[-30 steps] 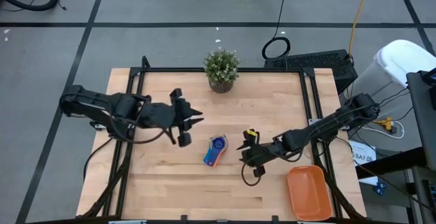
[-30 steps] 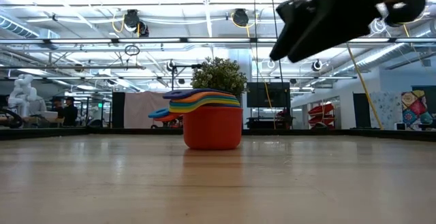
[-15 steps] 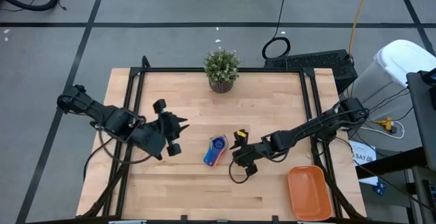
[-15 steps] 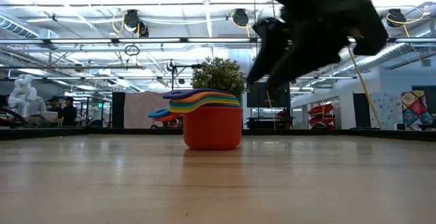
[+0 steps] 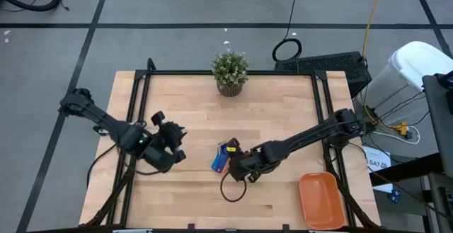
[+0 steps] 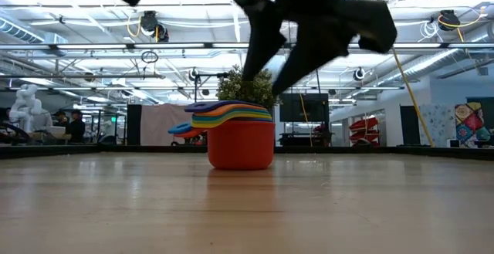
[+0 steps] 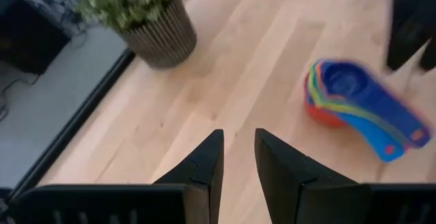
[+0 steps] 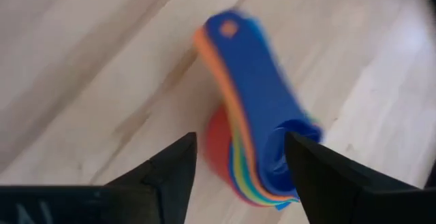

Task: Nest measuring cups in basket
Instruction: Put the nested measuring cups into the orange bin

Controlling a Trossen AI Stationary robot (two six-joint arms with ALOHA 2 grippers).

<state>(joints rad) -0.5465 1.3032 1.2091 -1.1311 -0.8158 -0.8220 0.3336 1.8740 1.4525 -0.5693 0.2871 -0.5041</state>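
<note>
Left gripper (image 5: 173, 135), fingers narrowly apart and empty, moves down and back over the table's (image 5: 283, 105) left half. Centre: the cups (image 5: 223, 156), already nested into 1 stack on the bare wood, handles fanned to 1 side. Right gripper (image 5: 231, 163) hangs just over the stack, fingers about half open, holding nothing. Far right: the basket (image 5: 322, 200), well apart from the stack. Light, stiff, smooth plastic, likely to slip or unstack; pinching the outer red cup or the bundled handles seems safest.
</note>
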